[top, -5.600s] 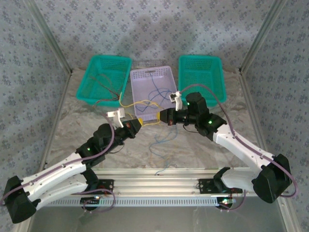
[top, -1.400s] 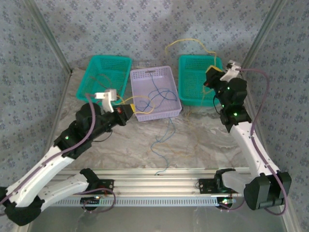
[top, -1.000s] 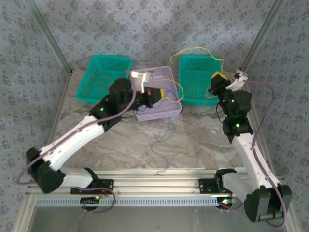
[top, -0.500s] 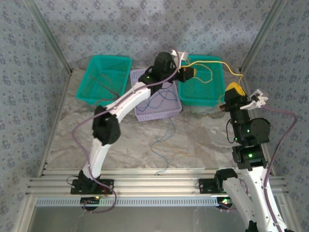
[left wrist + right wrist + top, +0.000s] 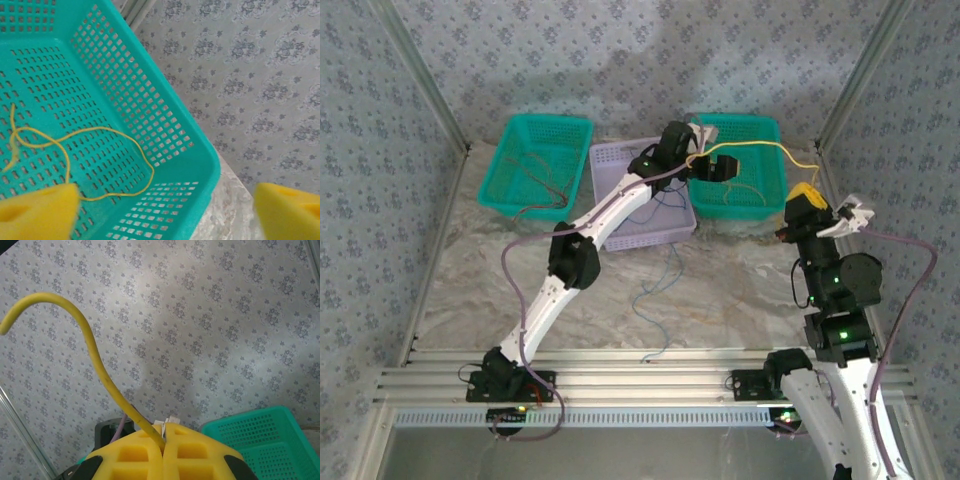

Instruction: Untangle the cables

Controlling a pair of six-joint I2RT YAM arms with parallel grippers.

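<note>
Left claw [image 5: 165,214]: I see it wide open, empty, above the teal plastic mesh basket [image 5: 150,115].
Right claw [image 5: 163,442]: pinched shut on a thin yellow cable [image 5: 102,372], near that basket.

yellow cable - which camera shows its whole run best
Top external: the yellow cable arcs from the right gripper over to the right teal basket. Left wrist shows a loop lying in that basket; right wrist, the stretch pinched between its pads.

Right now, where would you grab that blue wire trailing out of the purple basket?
I'd take the blue wire on its stretch lying on the table, coming from straight above: there it lies flat and alone, clear of the purple basket.
</note>
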